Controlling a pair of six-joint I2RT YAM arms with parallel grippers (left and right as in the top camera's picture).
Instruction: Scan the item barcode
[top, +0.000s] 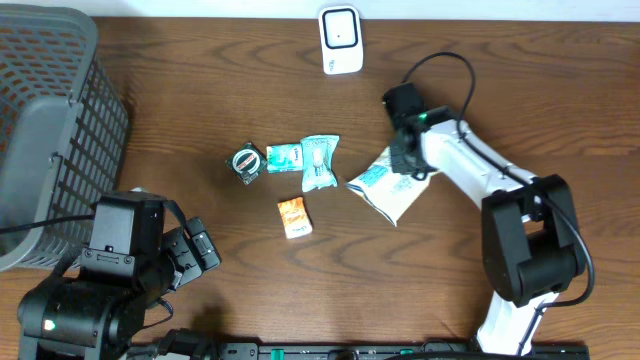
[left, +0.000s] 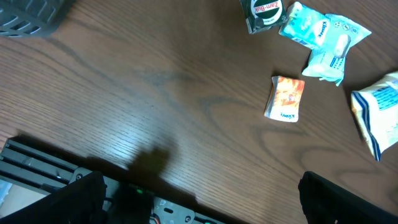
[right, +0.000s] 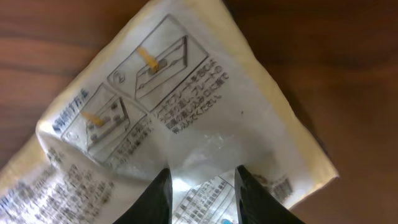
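Observation:
A white printed packet (top: 385, 192) lies flat on the brown table, right of centre. My right gripper (top: 408, 165) hovers over its upper end. In the right wrist view the two dark fingertips stand apart, so this gripper (right: 202, 190) is open. The crinkled packet (right: 186, 93) shows between and below the tips, and a small barcode (right: 283, 186) sits near its right edge. The white scanner (top: 341, 40) stands at the table's far edge. My left gripper (left: 205, 208) is wide open over bare wood near the front left, holding nothing.
A small dark green box, two teal packets (top: 310, 158) and an orange sachet (top: 294, 216) lie at mid-table. A grey mesh basket (top: 50, 130) fills the far left. A black rail (left: 37, 165) runs along the front edge.

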